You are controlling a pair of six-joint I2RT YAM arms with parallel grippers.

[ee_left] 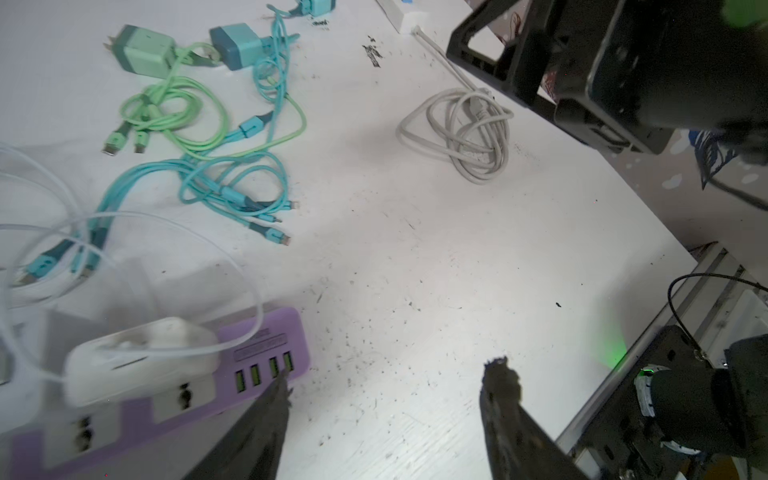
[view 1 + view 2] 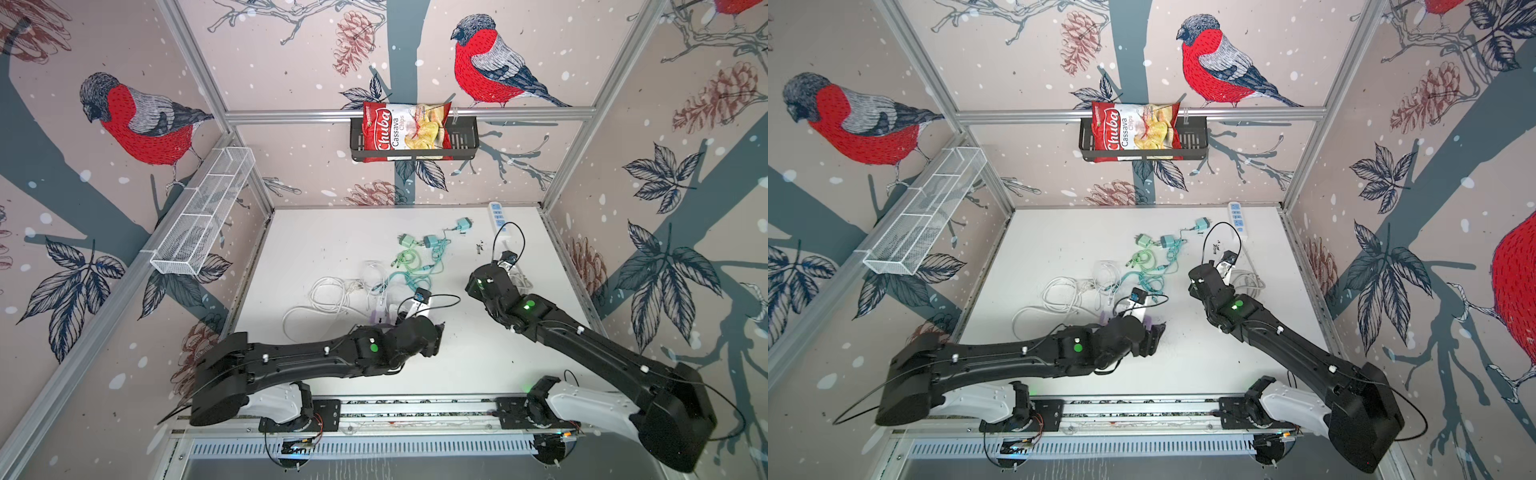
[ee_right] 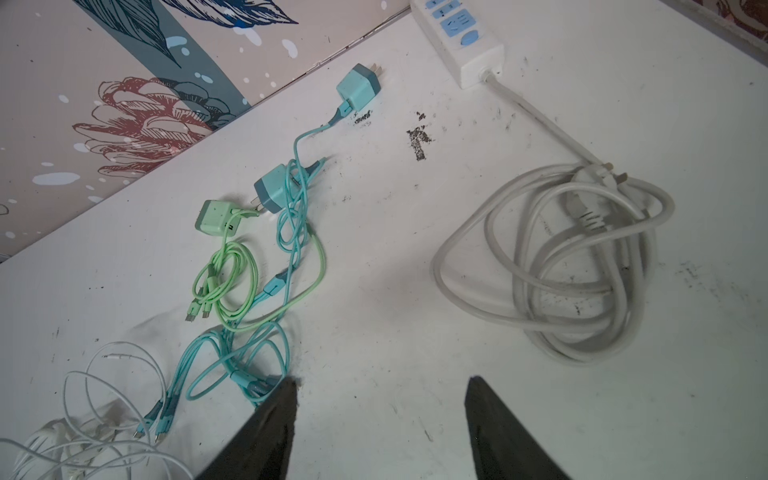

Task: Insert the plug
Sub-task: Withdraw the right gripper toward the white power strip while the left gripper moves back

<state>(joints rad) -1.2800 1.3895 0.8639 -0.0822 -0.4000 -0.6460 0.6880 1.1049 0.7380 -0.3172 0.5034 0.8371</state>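
Observation:
A purple power strip (image 1: 266, 353) lies on the white table, and a white charger plug (image 1: 141, 357) sits on top of it. My left gripper (image 1: 390, 376) is open and empty, one fingertip at the strip's end with the green USB ports. My right gripper (image 3: 383, 382) is also open and empty over bare table. It is between a teal cable bundle (image 3: 232, 361) and a coiled white cord (image 3: 561, 266). Two teal charger plugs (image 3: 359, 87) (image 3: 272, 189) and a green one (image 3: 214, 218) lie loose. A white power strip (image 2: 498, 218) lies at the back right.
Thin white cables (image 2: 328, 295) are tangled left of the purple strip. A black basket (image 2: 461, 141) holding a chips bag (image 2: 405, 131) hangs on the back wall. A white wire basket (image 2: 203, 212) hangs on the left wall. The right arm (image 1: 602, 70) hangs over the coiled cord.

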